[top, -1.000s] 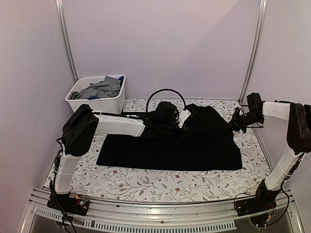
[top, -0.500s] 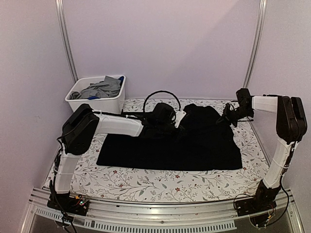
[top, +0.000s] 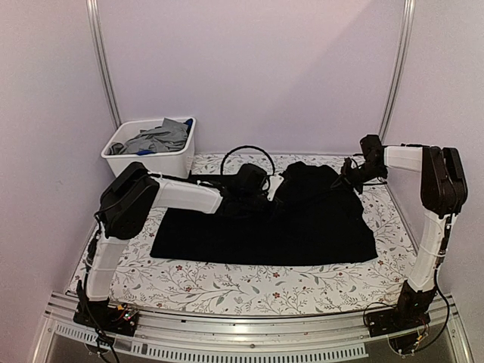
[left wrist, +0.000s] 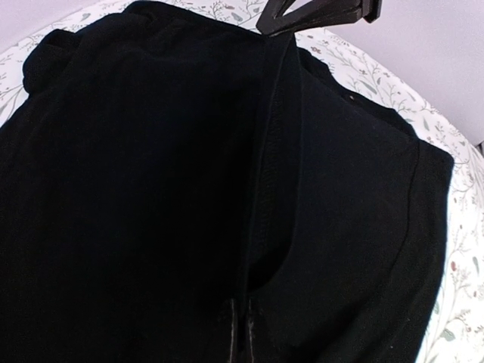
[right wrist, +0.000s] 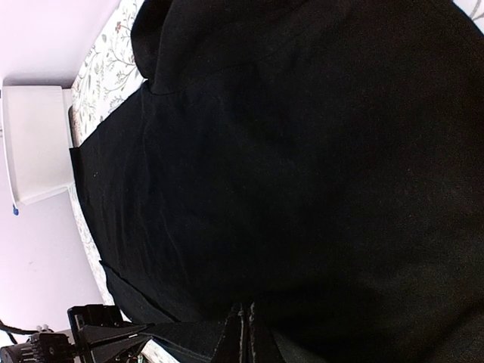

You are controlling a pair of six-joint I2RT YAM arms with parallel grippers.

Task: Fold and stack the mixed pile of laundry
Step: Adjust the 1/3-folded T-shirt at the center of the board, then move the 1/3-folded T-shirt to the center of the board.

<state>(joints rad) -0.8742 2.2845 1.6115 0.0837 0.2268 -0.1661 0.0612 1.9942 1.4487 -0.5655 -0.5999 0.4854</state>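
Top external view: left gripper [top: 269, 197] and right gripper [top: 350, 177] seemingly pinch the black T-shirt [top: 302, 227], half-folded right of the bin [top: 162, 161]; its grey clothes [top: 159, 138] wait unfolded.

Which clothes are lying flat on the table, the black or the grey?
The black T-shirt; it lies spread across the table, while the grey shirt sits crumpled in the white bin.

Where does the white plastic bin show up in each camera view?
Top external: white bin at upper left.
Left wrist: not in view.
Right wrist: white bin at the left edge.
Shared landmark: the black T-shirt, central from above and filling both wrist views.
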